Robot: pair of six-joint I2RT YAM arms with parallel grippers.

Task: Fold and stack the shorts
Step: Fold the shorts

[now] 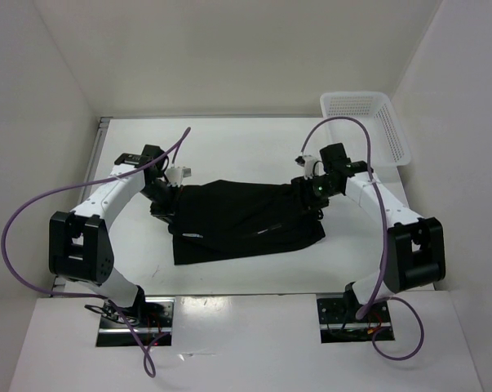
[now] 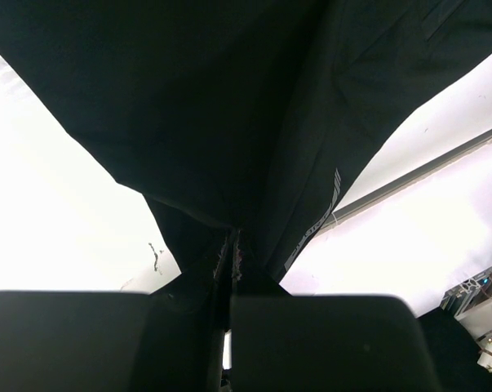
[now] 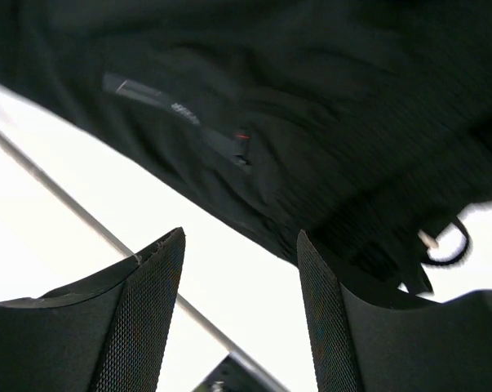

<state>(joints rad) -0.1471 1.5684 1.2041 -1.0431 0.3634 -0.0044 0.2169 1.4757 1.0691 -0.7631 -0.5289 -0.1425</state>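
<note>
The black shorts (image 1: 246, 219) lie partly folded on the white table between the two arms. My left gripper (image 1: 166, 198) is at their left end and is shut on a bunch of the black cloth (image 2: 229, 237), which hangs stretched away from the jaws; a white printed stripe (image 2: 315, 224) shows near one hem. My right gripper (image 1: 311, 198) is at the shorts' right end, above the cloth. Its jaws stand open and empty in the right wrist view (image 3: 239, 245), with the waistband and a drawstring loop (image 3: 445, 245) just beyond them.
A white mesh basket (image 1: 368, 122) stands at the table's far right corner. White walls close in the table (image 1: 229, 143) on the left, back and right. Purple cables loop from both arms.
</note>
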